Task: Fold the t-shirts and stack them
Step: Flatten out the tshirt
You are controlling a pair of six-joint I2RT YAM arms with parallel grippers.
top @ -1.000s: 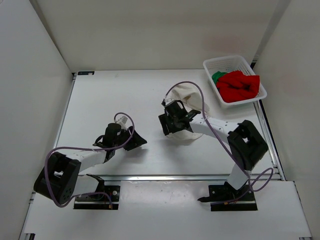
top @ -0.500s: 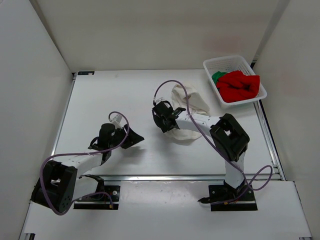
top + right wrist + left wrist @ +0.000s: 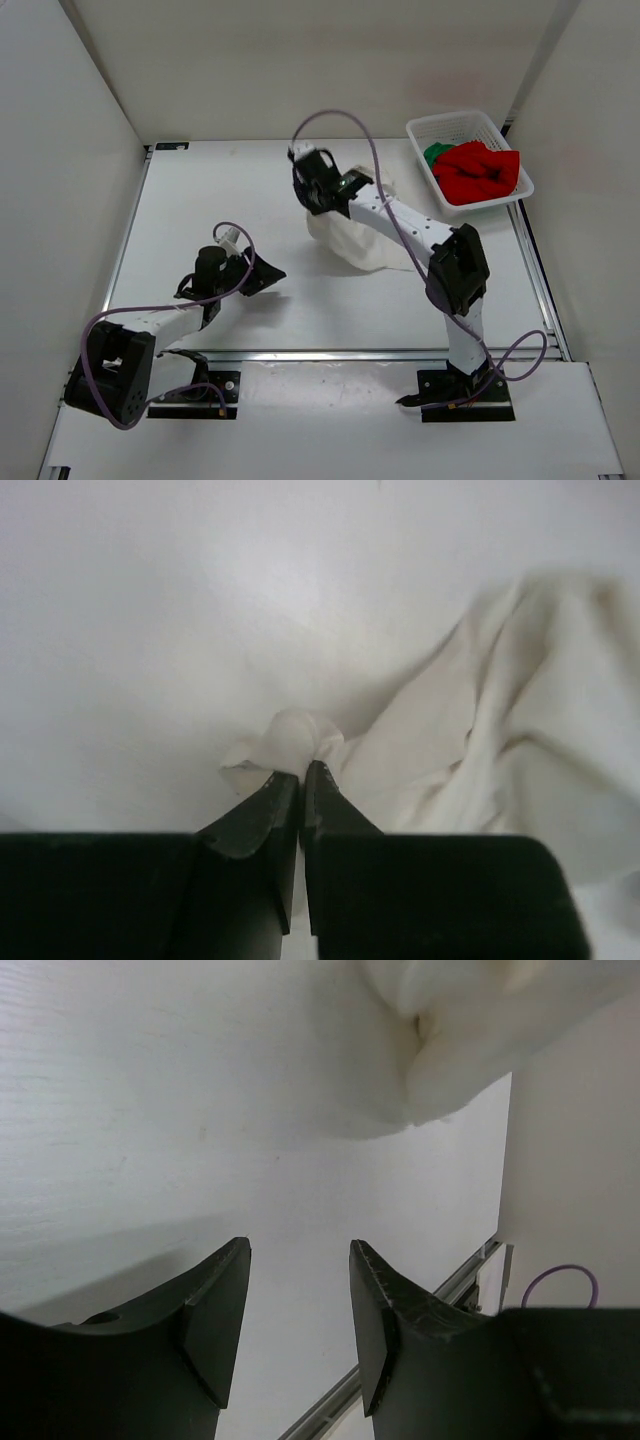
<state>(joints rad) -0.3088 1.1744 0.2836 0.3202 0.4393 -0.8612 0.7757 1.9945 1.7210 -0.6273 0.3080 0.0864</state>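
The white t-shirt [image 3: 362, 240] lies crumpled at mid-table, its far-left part drawn up toward my right gripper [image 3: 312, 190]. In the right wrist view that gripper [image 3: 301, 770] is shut on a small bunched fold of the white t-shirt [image 3: 500, 730]. My left gripper [image 3: 268, 272] rests low over bare table to the left of the shirt. Its jaws [image 3: 300, 1252] are open and hold nothing, and the white t-shirt [image 3: 470, 1030] sits beyond them. The red t-shirt [image 3: 480, 170] and the green t-shirt [image 3: 436, 153] lie bundled in the basket.
The white mesh basket [image 3: 452, 124] stands at the far right corner. White walls close in the table on the left, back and right. A metal rail [image 3: 350, 352] runs along the near edge, in front of both arm bases.
My right gripper has shut on the white t-shirt's edge and swung toward the far left, dragging the cloth with it. The left arm has barely shifted.
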